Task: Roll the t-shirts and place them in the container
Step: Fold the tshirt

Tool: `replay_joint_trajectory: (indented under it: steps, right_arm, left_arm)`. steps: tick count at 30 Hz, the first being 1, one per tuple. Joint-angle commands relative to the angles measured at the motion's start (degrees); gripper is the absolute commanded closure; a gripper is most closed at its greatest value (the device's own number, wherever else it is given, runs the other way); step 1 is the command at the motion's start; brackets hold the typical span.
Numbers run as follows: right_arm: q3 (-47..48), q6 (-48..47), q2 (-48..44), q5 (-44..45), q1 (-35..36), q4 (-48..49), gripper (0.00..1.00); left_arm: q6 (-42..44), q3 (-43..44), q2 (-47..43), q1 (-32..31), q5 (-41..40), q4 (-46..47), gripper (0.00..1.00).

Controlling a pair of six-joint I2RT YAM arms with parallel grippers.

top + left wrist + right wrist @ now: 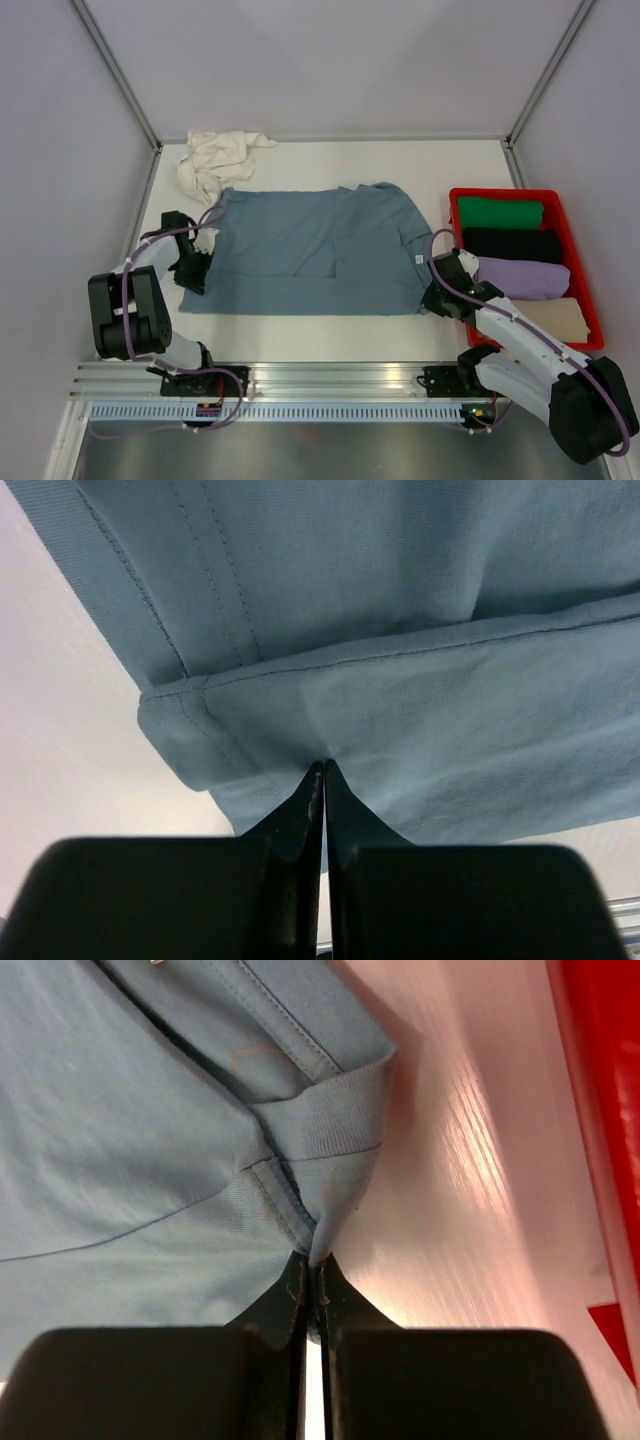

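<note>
A dusty blue-grey t-shirt (315, 250) lies folded flat across the middle of the table. My left gripper (197, 270) is shut on its left edge; the wrist view shows the cloth (400, 700) pinched at the tips of my left gripper (324, 770). At the shirt's right edge, near the collar, my right gripper (437, 297) is shut on the fabric (150, 1140), which is drawn into the tips of my right gripper (312, 1258). A cream-white t-shirt (215, 158) lies crumpled at the back left.
A red plastic crate (585, 290) stands at the right and holds rolled shirts in green, black, lilac and beige. Its red wall (600, 1110) runs close beside my right gripper. Grey walls enclose the table on three sides.
</note>
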Motion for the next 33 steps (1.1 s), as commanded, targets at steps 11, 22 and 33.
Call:
replay_joint_trajectory:
  steps: [11,22,33]
  right_arm:
    - [14.99,-2.48,-9.29,-4.91,-0.13,-23.1,1.0]
    - [16.05,-2.38,-16.77,-1.66,-0.04,-32.51,0.97]
    - [14.28,-3.0,-16.59,1.31,-0.04,-31.89,0.36]
  left_arm:
    - [14.73,-5.74,-24.02,0.35,-1.06,-13.88,0.98]
    - [16.85,-3.28,-27.11,0.27,-1.5,-22.77,0.98]
    - [17.19,1.29,-17.9,0.27,3.17,-15.13,0.73]
